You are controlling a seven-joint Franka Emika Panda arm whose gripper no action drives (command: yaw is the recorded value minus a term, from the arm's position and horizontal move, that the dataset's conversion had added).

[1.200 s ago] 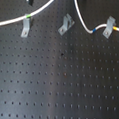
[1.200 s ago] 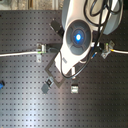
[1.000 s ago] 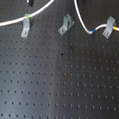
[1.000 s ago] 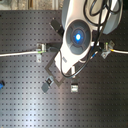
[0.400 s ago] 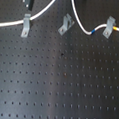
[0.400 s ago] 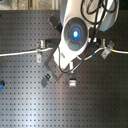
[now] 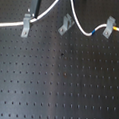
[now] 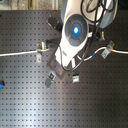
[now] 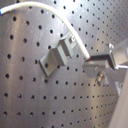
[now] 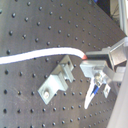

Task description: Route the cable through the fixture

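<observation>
Judging from the first exterior view, you have the cable [image 7: 87,32] seated in the clips at that view's left [image 7: 27,25] and right [image 7: 109,27], while at the middle clip [image 7: 66,24] it rises off the bench [image 7: 59,80] toward the arm, so that one looks left to do. In the first wrist view the pincer [image 9: 90,64] is closed on the cable just beside a clip [image 9: 59,56]. You'll find no readable brand, label or writing anywhere.
</observation>
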